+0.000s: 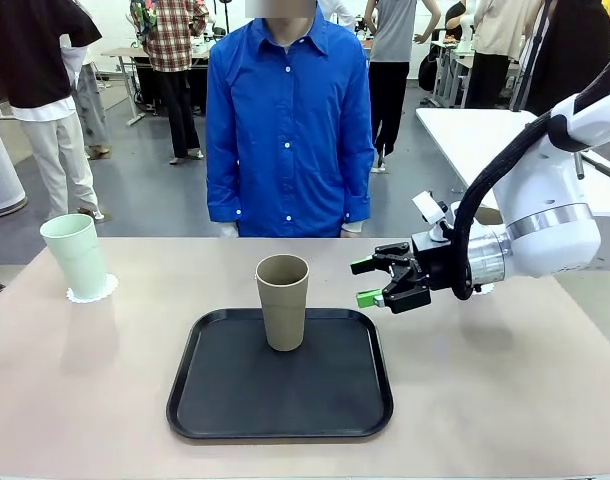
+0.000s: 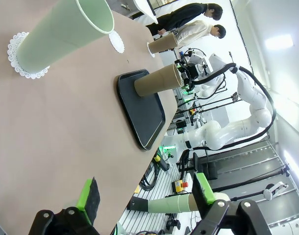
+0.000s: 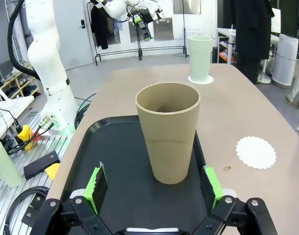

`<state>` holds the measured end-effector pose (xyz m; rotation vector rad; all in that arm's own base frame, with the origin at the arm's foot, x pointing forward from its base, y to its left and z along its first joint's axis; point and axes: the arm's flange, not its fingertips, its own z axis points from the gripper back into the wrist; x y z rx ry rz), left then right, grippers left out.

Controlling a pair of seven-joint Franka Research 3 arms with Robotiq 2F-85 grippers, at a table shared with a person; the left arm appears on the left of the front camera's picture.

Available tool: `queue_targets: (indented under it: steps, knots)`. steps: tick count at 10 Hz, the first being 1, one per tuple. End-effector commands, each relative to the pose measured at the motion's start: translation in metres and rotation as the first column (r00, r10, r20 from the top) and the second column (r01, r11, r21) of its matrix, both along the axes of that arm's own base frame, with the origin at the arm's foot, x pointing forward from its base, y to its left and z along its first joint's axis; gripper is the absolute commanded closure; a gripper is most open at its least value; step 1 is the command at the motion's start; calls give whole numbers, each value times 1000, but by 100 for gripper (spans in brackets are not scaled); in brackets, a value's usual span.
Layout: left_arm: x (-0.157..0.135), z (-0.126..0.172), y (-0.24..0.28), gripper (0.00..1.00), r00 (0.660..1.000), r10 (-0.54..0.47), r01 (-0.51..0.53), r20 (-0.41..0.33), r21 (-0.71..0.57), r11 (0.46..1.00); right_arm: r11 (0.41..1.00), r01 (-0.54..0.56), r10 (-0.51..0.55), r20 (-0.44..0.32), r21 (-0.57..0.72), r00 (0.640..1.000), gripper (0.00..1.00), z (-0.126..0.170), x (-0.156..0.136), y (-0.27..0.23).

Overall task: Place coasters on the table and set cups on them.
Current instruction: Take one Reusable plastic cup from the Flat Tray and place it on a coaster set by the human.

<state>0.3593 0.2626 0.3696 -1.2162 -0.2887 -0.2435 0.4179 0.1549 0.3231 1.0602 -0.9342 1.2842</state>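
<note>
A tan cup [image 1: 282, 300] stands upright on the black tray [image 1: 235, 400]. My right gripper [image 1: 370, 282] is open just to its right, fingers pointing at it, not touching. In the right wrist view the tan cup [image 3: 168, 132] stands just beyond my open right gripper [image 3: 154, 192], centred between the pads. A mint cup [image 1: 75, 257] rests on a coaster [image 1: 92, 291] at the table's [image 1: 85, 380] far left. An empty coaster [image 3: 256, 152] lies beside the tray. Another tan cup [image 2: 163, 43] sits on a coaster farther off. My left gripper [image 2: 146, 196] is open over the table, holding nothing.
A person in a blue shirt [image 1: 289, 130] stands at the far edge, hands down. The tray [image 3: 125, 161] fills the table's middle. A white table [image 1: 485, 135] stands behind at the right. Other people are farther back.
</note>
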Motion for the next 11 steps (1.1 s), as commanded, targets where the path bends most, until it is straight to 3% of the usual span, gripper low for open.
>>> queue_targets:
  steps: [1, 4, 11]
  knots:
    - [-1, 1, 1, 0, 1000, 4, -4, 1, 2, 1000, 1000, 8, -8, -4, 8, 1000, 0, 3, 0, 1]
    - [-1, 1, 1, 0, 1000, 4, -4, 1, 2, 1000, 1000, -17, 16, -10, -26, 1000, 0, -11, 0, 2]
    - [-1, 1, 1, 0, 1000, 4, -4, 1, 2, 1000, 994, -9, 6, 32, 113, 999, 0, -49, 14, 30]
